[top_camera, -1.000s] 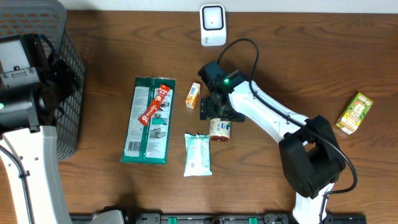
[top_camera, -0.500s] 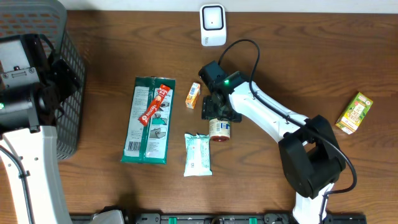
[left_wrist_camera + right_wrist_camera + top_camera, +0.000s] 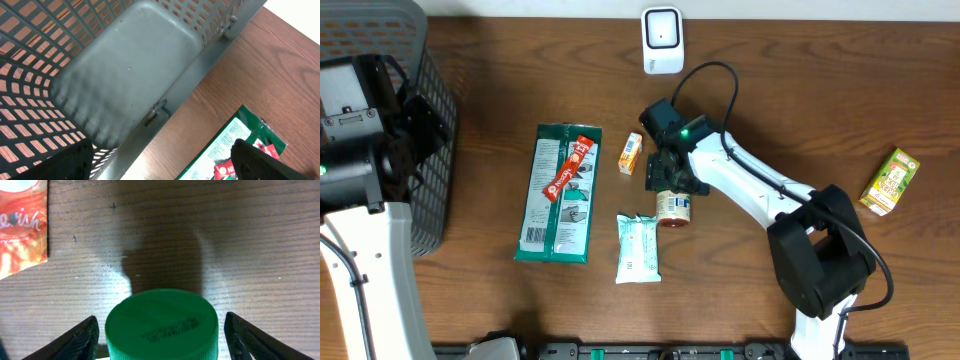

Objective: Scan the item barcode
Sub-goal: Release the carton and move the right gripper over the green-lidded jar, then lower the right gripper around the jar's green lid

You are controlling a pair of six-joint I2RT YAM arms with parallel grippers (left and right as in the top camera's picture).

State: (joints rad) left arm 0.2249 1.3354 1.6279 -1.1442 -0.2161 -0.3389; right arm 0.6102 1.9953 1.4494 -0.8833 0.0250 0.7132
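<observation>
While the right jaws stand spread to either side of the green screw cap (image 3: 162, 322), a narrow gap shows at each flank and nothing is pinched. The cap belongs to a small labelled jar (image 3: 672, 208) at the centre of the overhead frame, on the brown wooden worktop (image 3: 840, 100), just beside the upper right corner of a white-and-green wipe packet (image 3: 638, 248). A white scanner (image 3: 662, 40) sits at top centre. At far left, the left jaws gape wide above the grey mesh basket (image 3: 125, 75), holding nothing.
</observation>
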